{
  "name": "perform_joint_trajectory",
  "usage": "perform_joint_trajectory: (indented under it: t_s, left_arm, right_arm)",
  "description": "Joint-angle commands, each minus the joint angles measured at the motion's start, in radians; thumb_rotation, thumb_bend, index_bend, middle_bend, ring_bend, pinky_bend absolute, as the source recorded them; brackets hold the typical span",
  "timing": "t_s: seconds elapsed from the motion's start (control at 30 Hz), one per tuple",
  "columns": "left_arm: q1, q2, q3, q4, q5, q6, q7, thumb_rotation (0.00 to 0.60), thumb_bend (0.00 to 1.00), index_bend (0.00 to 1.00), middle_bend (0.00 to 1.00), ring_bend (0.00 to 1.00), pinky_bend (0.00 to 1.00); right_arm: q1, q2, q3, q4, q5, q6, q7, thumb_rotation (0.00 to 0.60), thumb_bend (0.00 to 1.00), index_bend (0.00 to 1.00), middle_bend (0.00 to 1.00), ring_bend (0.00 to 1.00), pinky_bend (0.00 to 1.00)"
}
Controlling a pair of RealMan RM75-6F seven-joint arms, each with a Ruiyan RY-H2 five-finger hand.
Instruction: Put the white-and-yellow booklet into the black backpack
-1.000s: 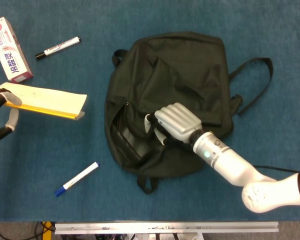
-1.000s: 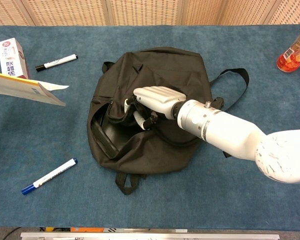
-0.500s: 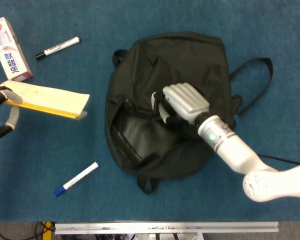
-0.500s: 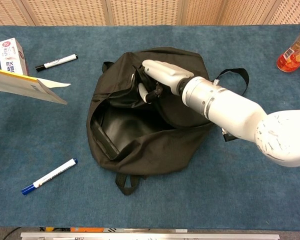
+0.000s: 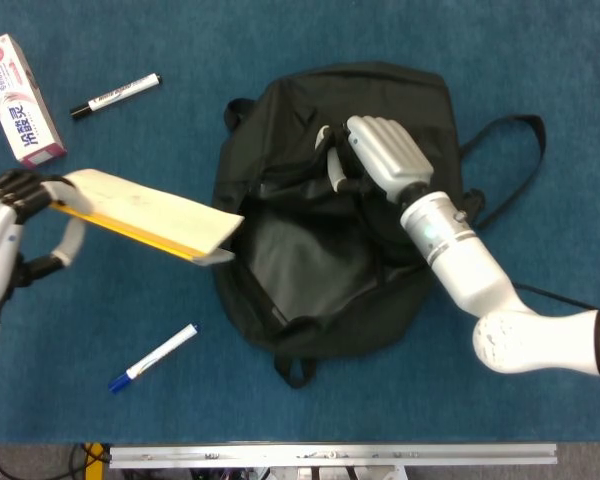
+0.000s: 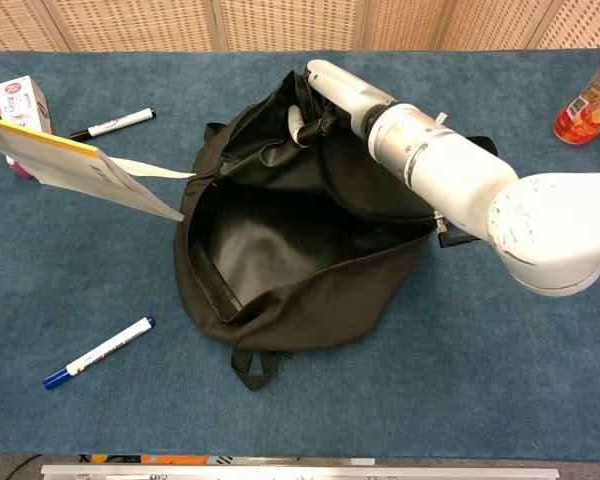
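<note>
Left hand point(image 5: 5, 235) is gripping the white-and-yellow booklet point(image 5: 145, 215) by its outer end, free corner hanging at the rim of the black backpack point(image 6: 280, 270). Right hand point(image 5: 375, 150) is pinching the upper flap and holding the mouth wide, though the exact purchase is probably hidden. Advice: keep the flap high, tilt the leading edge down, slide it flat inside.

You have a black backpack point(image 5: 320, 270) on a blue tablecloth point(image 5: 540, 60); the booklet point(image 5: 145, 212) shows white with a yellow edge; the right hand point(image 5: 380, 155) is white, the left hand point(image 5: 5, 240) grey and black; one marker point(image 5: 152, 357) is white with blue ends, the other point(image 5: 115, 95) white with black; the box point(image 5: 20, 98) is white and pink; the bottle point(image 6: 588, 100) holds orange-red.
</note>
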Motion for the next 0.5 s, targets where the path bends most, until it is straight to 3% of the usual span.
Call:
perform_joint_trajectory:
  t_s: [0.03,0.5]
  left_arm:
    - [-0.035,-0.001,-0.001,-0.038,0.025,-0.031,-0.018,0.600,0.41,0.62,0.52,0.49,0.42]
    - [-0.160,-0.085,-0.009,-0.094,0.051,-0.169,-0.016,0.600,0.41,0.62,0.52,0.49,0.42]
  right_arm:
    - [0.012,-0.021,0.015,0.020,0.015,0.014,0.006,0.600,0.71,0.63,0.60,0.59,0.83]
    - [0.044,-0.089,0.071,0.075,0.007,0.069,0.031,0.600,0.71,0.63,0.60,0.59,0.83]
